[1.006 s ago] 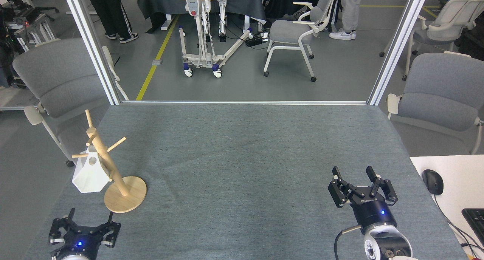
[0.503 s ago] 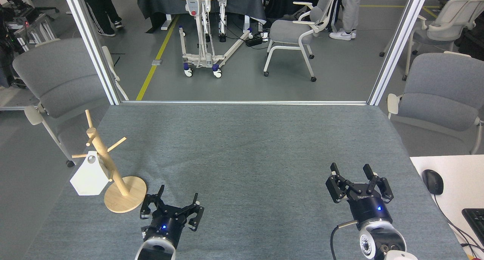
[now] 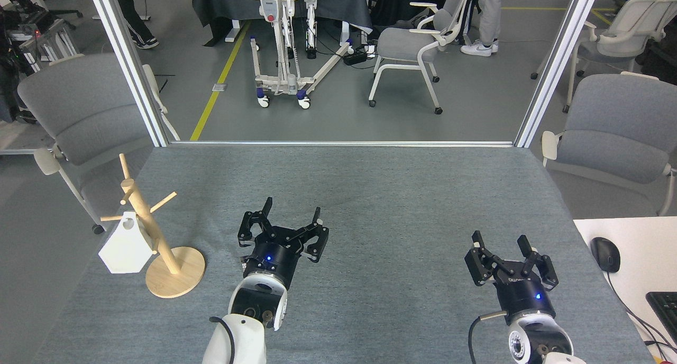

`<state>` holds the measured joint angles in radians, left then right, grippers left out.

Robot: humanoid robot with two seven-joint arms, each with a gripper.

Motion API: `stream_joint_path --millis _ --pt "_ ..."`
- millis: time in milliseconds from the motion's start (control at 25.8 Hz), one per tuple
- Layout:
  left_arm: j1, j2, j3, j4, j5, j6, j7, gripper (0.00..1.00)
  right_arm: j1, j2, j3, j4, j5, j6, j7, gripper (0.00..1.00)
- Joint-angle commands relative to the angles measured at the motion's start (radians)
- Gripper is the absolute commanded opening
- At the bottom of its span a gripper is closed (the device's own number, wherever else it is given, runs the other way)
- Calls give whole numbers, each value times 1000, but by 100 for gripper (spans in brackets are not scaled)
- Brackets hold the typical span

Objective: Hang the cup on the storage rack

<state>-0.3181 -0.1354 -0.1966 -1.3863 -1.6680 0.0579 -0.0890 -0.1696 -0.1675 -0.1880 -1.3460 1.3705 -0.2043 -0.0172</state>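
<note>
The cup (image 3: pixel 126 246) is seen hung on a left-hand peg of the storage rack (image 3: pixel 158 242) (near the table's left edge). The left gripper (image 3: pixel 292 211) and right gripper (image 3: pixel 500 239) are held spread and empty above the grey table (image 3: pixel 370 194), well apart.

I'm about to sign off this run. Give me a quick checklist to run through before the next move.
1. Cup hanging on the storage rack: looks ok, though the peg contact is not clearly visible.
2. Rack base flat on the table: ok.
3. Left hand open, empty, apart from the rack: ok.
4. Right hand open and empty: ok.
5. Cup hanging clear of the table: cannot tell.
</note>
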Motion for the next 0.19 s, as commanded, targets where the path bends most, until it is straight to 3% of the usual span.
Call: stream_joint_path --millis 0,155 --pt "31 0 -1 -7 8 11 0 99 -4 -3 -2 1 -1 -3 0 100" --pt "56 0 -1 -10 8 13 2 99 -22 -7 -1 1 -1 -4 3 100"
